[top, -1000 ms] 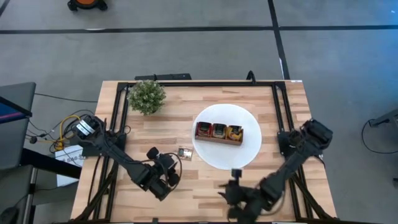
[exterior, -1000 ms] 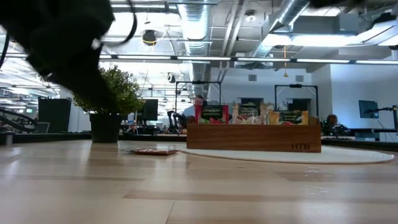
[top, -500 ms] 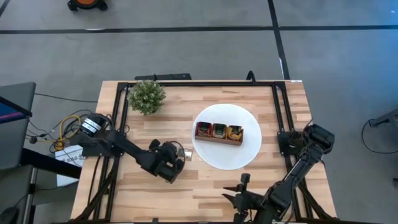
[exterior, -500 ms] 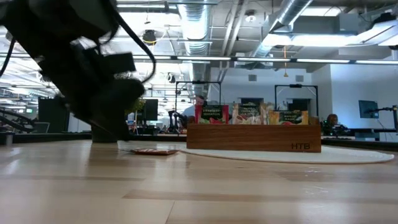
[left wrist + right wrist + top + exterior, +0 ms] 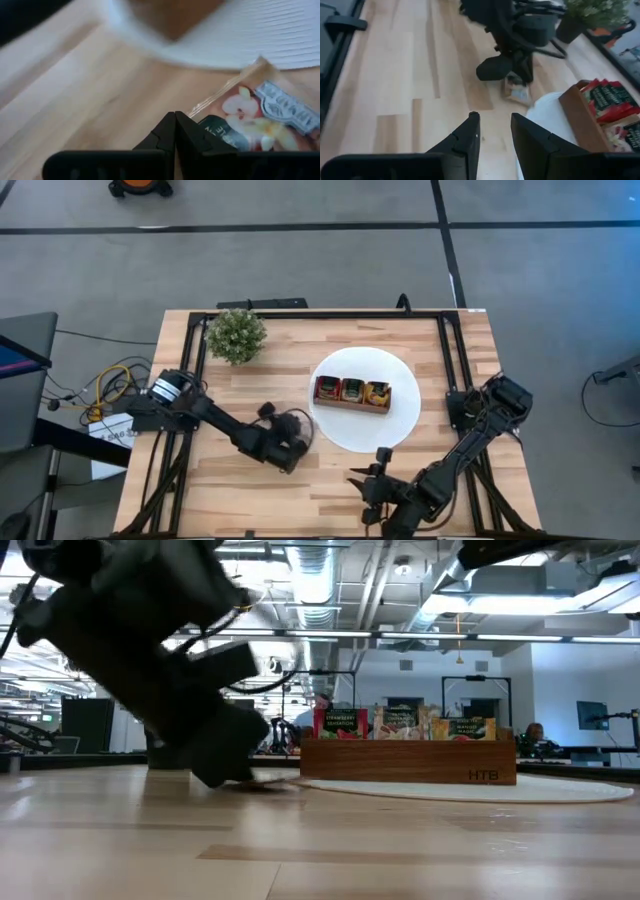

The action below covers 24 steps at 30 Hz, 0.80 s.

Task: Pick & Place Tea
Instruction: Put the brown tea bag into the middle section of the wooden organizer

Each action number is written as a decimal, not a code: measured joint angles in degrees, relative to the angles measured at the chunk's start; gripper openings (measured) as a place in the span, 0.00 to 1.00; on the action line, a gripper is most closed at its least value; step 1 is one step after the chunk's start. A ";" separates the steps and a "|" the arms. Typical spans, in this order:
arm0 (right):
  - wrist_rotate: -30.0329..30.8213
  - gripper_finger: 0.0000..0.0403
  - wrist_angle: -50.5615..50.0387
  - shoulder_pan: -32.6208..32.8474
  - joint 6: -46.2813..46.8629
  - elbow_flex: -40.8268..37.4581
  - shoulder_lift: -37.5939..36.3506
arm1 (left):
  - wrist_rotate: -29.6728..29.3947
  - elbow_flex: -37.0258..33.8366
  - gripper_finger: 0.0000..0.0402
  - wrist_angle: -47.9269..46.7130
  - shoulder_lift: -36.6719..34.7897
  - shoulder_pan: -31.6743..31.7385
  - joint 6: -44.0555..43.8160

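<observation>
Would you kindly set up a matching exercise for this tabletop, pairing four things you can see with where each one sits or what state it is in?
Things:
1. left gripper
2. right gripper
3. wooden tray
4. green plant

Places or states:
A. stands at the far left corner of the table
B. sits on the white plate, with sachets standing in it
C. fingers apart, hanging over the near edge of the table
D. fingers shut, at the loose tea sachet lying beside the plate

Pairs: 1-D, 2-C, 3-B, 4-A
</observation>
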 joint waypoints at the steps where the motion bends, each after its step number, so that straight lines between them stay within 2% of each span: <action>1: -0.37 0.25 0.17 0.04 0.00 0.00 0.00 | 1.46 0.02 0.00 3.91 0.20 0.04 4.35; 8: -5.50 0.25 2.38 -0.75 0.99 0.02 0.00 | 14.95 0.02 0.00 28.21 0.65 -2.43 30.76; 10: -8.66 0.25 2.26 -2.20 2.92 0.02 0.00 | 14.85 0.33 0.00 33.81 0.65 -4.23 36.32; 13: -15.26 0.26 2.51 -5.74 5.04 0.00 0.00 | 9.82 2.33 0.00 35.20 -0.14 -7.14 42.28; 16: -22.77 0.30 4.78 -9.44 3.27 0.00 0.00 | 10.75 4.79 0.00 33.76 -1.53 -9.82 44.73; 19: -29.65 0.39 8.78 -13.16 0.99 0.12 1.32 | 22.87 6.57 0.00 29.28 -1.62 -11.63 43.87; 21: -33.80 0.47 10.75 -15.48 -0.13 0.03 3.22 | 28.13 6.54 0.00 27.18 -0.97 -12.21 40.30; 24: -38.53 0.57 13.64 -18.86 -4.32 -0.02 6.99 | 29.01 6.46 0.00 22.28 -0.31 -12.57 35.44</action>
